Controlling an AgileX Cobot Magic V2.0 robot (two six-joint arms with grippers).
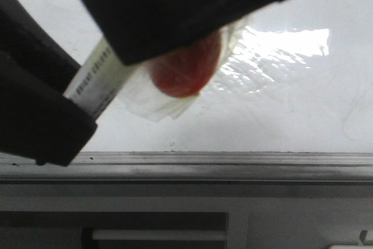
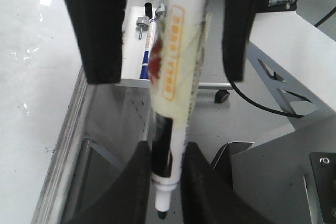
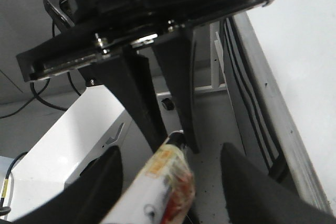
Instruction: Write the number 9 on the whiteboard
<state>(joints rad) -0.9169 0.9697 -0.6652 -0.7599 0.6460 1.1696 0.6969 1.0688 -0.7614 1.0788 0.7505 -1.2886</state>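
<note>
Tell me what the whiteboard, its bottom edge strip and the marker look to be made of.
Whiteboard: glossy white sheet, likely coated or film-covered, given the crinkly glare.
Edge strip: dull grey ridged rail, probably aluminium.
Marker: smooth white barrel, likely plastic, with a printed label under clear tape, gripped by the left gripper.

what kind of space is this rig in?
Probably a lab or workshop: a large whiteboard with a metal edge strip, a tray of spare pens, loose cables on a bare floor, and a marker in the jaws.
</note>
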